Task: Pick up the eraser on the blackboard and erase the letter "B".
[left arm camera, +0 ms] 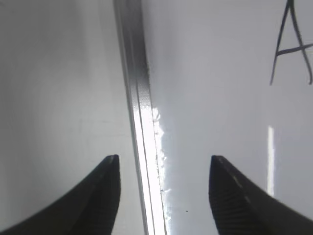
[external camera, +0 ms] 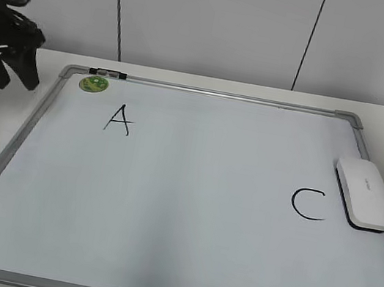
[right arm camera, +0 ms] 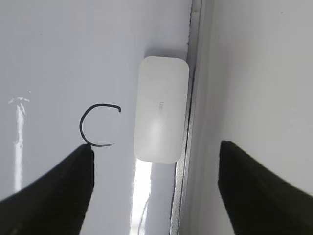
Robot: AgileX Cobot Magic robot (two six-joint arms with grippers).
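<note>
Nearest your right gripper (right arm camera: 155, 188), whose dark jaws stand spread with nothing between them, lies the smooth white oblong plastic eraser (right arm camera: 161, 115), just ahead of the gap and slightly toward the left jaw. It rests flat on the large pale blackboard with the silver-grey metal frame (right arm camera: 182, 171), its long side hard against the frame rail. A black hand-drawn "C" (right arm camera: 97, 125) sits just beyond the left jaw tip.

Your left gripper (left arm camera: 164, 169) also has its jaws spread and empty, straddling the opposite frame rail, with a black hand-drawn "A" (left arm camera: 292, 46) farther ahead past the right jaw.

In the exterior view, no letter "B" is visible anywhere on the board; the stretch between "A" and "C" looks blank. So the erasing appears done, with the eraser set back down.

Risks, as I judge them: if you descend on the eraser, the right-hand jaw may strike the rail it hugs and skew the grip. Dragging it could smear the "C" beside it.

No containers are in view. Farthest off, a small round green magnet (external camera: 93, 84) sits at the board's top corner.
</note>
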